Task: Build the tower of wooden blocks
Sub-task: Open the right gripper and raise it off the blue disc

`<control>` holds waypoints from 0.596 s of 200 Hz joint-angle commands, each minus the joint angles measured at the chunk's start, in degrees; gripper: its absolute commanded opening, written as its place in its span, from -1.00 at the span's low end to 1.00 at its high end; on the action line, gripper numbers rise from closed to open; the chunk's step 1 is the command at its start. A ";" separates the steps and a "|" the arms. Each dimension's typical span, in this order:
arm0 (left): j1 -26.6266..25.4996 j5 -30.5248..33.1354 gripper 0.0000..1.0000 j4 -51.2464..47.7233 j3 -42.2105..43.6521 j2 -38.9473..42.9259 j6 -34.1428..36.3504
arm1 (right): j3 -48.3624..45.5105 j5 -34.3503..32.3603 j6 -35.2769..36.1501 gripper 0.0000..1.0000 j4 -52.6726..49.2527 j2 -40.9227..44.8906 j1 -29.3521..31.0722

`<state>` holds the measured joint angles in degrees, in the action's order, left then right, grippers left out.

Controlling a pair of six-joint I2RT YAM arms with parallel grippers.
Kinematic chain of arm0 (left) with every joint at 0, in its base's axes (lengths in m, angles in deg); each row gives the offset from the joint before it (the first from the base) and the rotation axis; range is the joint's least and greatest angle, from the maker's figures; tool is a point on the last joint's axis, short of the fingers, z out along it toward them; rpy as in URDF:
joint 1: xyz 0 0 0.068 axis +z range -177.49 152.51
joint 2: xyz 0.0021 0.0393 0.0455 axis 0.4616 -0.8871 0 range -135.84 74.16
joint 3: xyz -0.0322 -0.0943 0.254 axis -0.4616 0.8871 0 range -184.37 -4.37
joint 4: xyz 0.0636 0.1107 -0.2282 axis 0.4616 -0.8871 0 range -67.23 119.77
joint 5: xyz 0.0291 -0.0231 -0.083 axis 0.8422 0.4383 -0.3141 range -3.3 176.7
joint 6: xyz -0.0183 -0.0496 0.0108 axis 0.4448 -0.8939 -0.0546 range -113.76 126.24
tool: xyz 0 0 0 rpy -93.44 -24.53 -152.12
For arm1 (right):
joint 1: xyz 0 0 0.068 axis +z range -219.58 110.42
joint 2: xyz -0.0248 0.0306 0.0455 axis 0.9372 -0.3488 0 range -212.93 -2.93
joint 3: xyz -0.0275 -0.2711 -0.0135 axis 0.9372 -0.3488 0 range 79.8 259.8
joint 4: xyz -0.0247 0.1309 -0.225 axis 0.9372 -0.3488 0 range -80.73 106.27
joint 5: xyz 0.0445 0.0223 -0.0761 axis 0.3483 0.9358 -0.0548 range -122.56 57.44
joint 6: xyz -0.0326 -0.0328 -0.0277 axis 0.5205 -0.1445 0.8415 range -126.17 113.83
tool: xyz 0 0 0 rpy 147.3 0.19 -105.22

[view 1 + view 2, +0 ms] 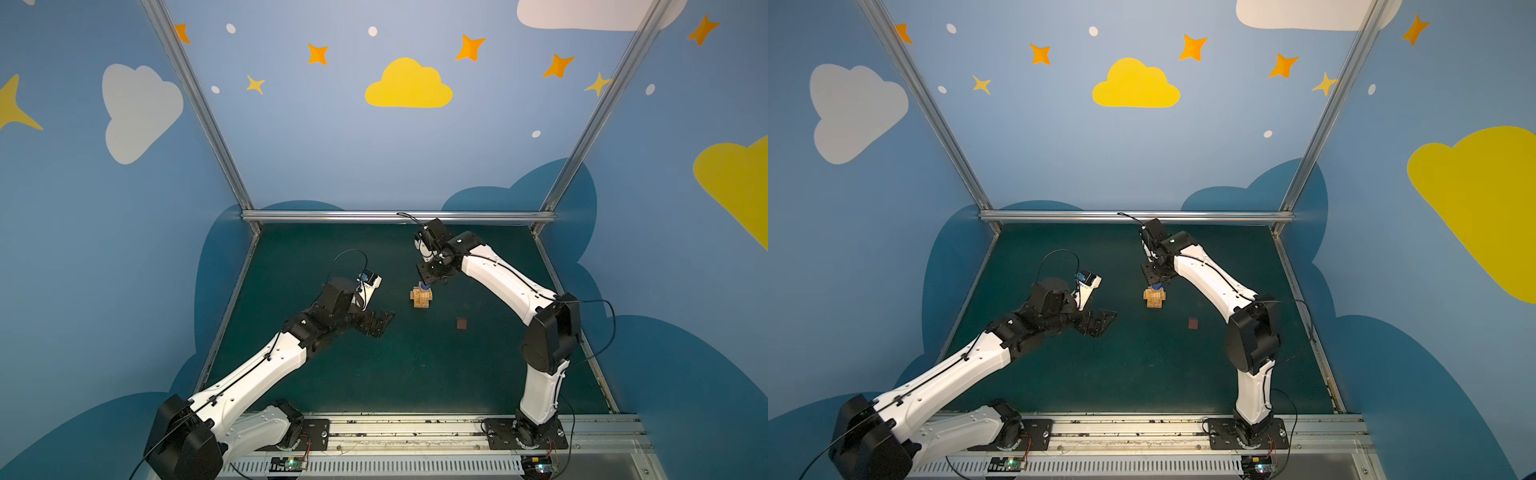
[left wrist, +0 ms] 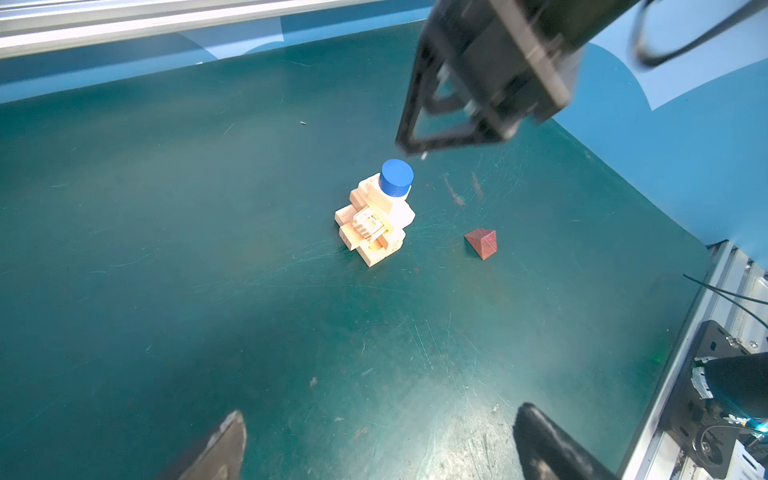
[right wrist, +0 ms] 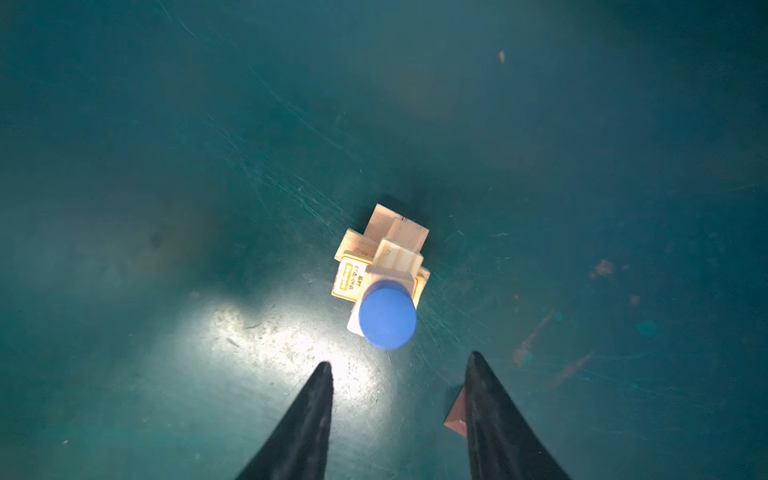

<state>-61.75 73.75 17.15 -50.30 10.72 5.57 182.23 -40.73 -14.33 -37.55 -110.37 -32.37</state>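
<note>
The wood block tower (image 1: 422, 298) (image 1: 1154, 300) (image 2: 374, 224) stands mid-table, light tan bars laid crosswise. A blue round piece (image 2: 396, 177) (image 3: 387, 314) stands free on top of it. My right gripper (image 3: 399, 361) (image 1: 426, 281) hovers just above that piece, open, with nothing between its fingers. A dark reddish-brown block (image 1: 461, 323) (image 1: 1192, 323) (image 2: 481, 242) lies alone on the mat to the right of the tower, partly behind one right finger (image 3: 494, 415). My left gripper (image 2: 378, 415) (image 1: 384, 322) is open wide and empty, to the left of the tower.
The green mat (image 1: 374, 374) carries only the tower and the loose block. An aluminium frame rail (image 1: 399, 216) bounds the far edge, and side rails run along both sides. The arm bases sit on the front rail (image 1: 407, 430).
</note>
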 commanded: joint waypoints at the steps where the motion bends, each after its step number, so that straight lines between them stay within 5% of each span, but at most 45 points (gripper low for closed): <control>1: -0.02 0.09 1.00 0.86 0.25 0.70 0.75 | -0.93 -2.26 -0.60 -0.06 0.54 5.58 0.05; 61: -1.18 -6.84 0.99 -2.74 -0.69 -0.58 2.61 | -21.71 -4.21 -5.47 -0.03 8.77 19.66 -6.64; 119: -5.37 -10.39 1.00 -6.15 -2.87 -4.98 6.58 | -36.54 -0.10 -12.82 -0.05 14.40 21.25 -11.98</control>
<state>-66.43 65.89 13.44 -50.70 7.44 10.16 149.05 -43.13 -22.75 -26.76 -89.23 -43.91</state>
